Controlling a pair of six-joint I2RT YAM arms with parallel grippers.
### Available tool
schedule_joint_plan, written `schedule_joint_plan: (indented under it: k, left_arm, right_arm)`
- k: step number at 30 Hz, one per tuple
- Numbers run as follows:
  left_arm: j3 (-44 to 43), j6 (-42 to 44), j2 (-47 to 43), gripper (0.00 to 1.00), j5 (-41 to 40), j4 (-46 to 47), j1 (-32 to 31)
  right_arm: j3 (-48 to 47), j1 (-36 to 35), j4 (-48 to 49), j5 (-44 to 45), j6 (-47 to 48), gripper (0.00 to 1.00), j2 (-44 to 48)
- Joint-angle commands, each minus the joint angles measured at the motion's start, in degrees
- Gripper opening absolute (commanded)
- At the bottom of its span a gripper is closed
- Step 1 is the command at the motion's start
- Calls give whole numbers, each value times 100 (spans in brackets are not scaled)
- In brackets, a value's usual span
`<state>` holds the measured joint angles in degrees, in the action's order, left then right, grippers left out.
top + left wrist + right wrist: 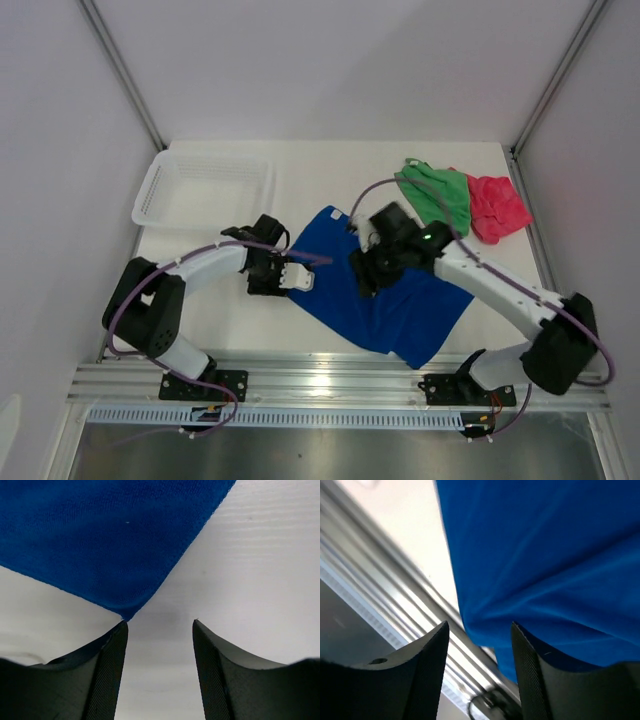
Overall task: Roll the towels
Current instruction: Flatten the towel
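— Looking from above, we see the blue towel (pixel 400 300) spread flat and slantwise across the middle of the table (pixel 230 320), one corner reaching the near edge. What do the wrist views add?

— At the left wrist, we find the left gripper (pixel 160 622) with its fingers apart and nothing between them. The towel's corner tip lies just ahead of one finger.

— And the right gripper (pixel 480 625)?

— Fingers apart too, gripping nothing; blue cloth fills the view beyond, with the metal rail (pixel 410 595) alongside.

— Only the top view gives us the green towel (pixel 440 195) and pink-red towel (pixel 497 207), bunched and touching near the far right corner, and the white basket (pixel 210 160) at the far left corner.
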<state>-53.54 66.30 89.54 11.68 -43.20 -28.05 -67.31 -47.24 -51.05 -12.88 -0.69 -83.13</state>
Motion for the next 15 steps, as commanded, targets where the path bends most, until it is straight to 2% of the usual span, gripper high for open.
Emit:
schedule_joint_plan:
  k: [1,2,5,6,9,10,12,13,15]
  left_arm:
    - [282,963,-183,58,-262,917,-183]
    - [309,1016,-121,58,-341,1075,-200]
    - [318,1078,-42,58,-351,1112,-270]
    - [335,1104,19,57,-386,1112,-288]
    - [336,1096,160,55,-527,1165,-368]
    - [266,991,248,54,-579,1243,-376]
    - [125,937,371,53,-815,1226,-385]
    - [37,885,502,52,-904,1191,-385]
    - [-43,849,582,51,-1027,1138,-385]
  right_arm:
    - [94,1170,736,-792,-1167,56,1008]
    - [304,1722,754,-995,-1449,55,1288]
    - [682,2498,527,-1041,-1819,49,1606]
    - [745,3031,395,-754,-1925,48,1686]
    - [903,3860,-185,-120,-2391,48,1608]
    - [965,4324,-247,248,-2514,51,1520]
    - [1183,4670,-231,426,-2778,54,1449]
    - [1272,5098,-161,462,-2875,58,1397]
    - [1448,5373,137,541,-3102,62,1344]
